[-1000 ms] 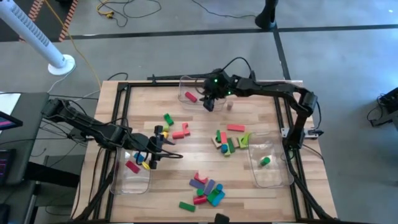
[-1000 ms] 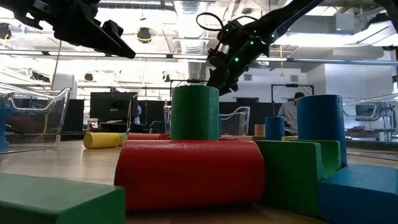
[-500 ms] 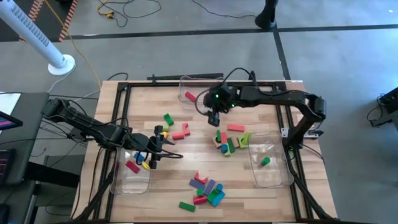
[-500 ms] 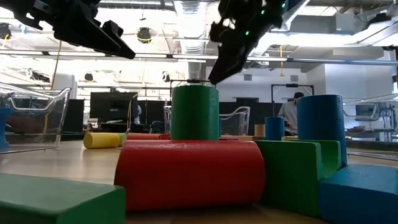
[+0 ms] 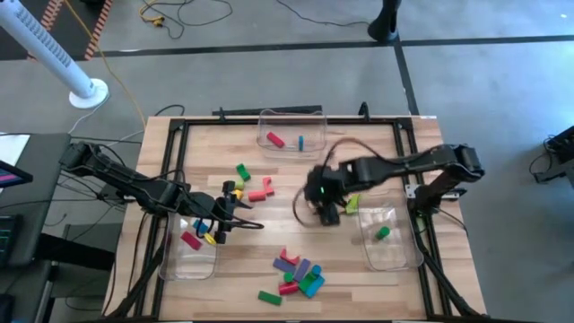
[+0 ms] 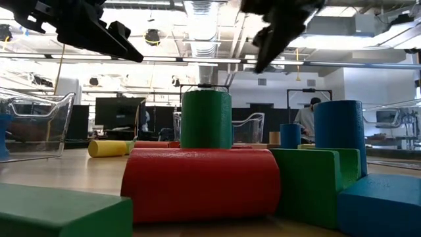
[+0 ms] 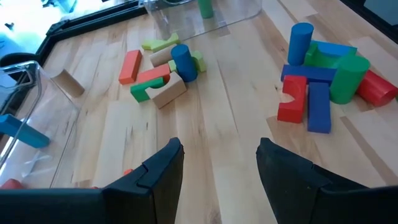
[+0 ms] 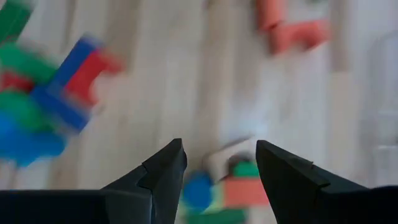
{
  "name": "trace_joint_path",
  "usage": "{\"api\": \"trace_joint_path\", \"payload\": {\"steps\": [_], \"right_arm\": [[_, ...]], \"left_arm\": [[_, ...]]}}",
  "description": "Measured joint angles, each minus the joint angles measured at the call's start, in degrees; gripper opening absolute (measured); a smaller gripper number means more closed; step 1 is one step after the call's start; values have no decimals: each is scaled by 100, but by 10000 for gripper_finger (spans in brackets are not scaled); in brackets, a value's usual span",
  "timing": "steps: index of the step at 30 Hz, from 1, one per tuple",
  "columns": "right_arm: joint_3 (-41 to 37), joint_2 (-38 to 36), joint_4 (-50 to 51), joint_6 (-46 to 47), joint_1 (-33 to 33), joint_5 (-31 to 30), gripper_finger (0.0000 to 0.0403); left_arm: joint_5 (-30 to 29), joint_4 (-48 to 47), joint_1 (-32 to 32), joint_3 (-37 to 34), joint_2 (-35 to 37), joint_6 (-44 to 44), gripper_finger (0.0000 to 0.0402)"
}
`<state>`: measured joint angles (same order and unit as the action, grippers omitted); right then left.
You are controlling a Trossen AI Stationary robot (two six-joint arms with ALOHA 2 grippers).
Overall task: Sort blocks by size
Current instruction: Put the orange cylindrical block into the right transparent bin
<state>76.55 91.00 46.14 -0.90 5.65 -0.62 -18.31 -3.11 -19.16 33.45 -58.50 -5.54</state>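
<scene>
Blocks lie in loose groups on the wooden table: a middle cluster [image 5: 345, 202], a near cluster [image 5: 299, 274] and a few at centre left [image 5: 254, 184]. My right gripper [image 5: 325, 208] hangs open above the middle cluster, whose blocks [image 8: 227, 180] show blurred below its fingers; it holds nothing. My left gripper [image 5: 235, 220] stands open and empty over the inner edge of the left bin [image 5: 188, 251], with bare wood between its fingers [image 7: 221, 168]. In the low view both grippers hang high, the left [image 6: 112, 36] and the right [image 6: 276, 33].
Three clear bins stand on the table. The far one [image 5: 291, 121] holds a red block and a blue block [image 5: 300, 142]. The right one [image 5: 395, 256] holds a green block [image 5: 383, 233]. The left one holds red, yellow and blue blocks. A black frame [image 5: 170, 161] edges the table.
My right gripper has swung from the far bin toward the table's near edge and a little to the right, and now hangs over the middle cluster. It has risen in the low view and tipped to point more steeply down. It has stayed open and empty.
</scene>
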Motion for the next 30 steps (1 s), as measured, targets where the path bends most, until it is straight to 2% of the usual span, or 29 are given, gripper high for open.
{"api": "trace_joint_path", "payload": {"steps": [4, 8, 15, 22, 30], "right_arm": [[0, 2, 462, 473, 699, -164, 226], [-1, 4, 498, 891, 1353, -403, 226], [-1, 7, 489, 1493, 2105, -917, 226], [0, 7, 468, 1740, 2410, -1435, 226], [-2, 7, 436, 1757, 2358, -1477, 226]], "left_arm": [[-2, 1, 0, 0, 0, -111, 193], [-2, 9, 39, 0, 0, -197, 193], [-4, 10, 270, 0, -22, -186, 193], [-31, 40, 799, 0, -702, -101, 193], [-34, 115, 1652, 81, -1684, -133, 193]]}}
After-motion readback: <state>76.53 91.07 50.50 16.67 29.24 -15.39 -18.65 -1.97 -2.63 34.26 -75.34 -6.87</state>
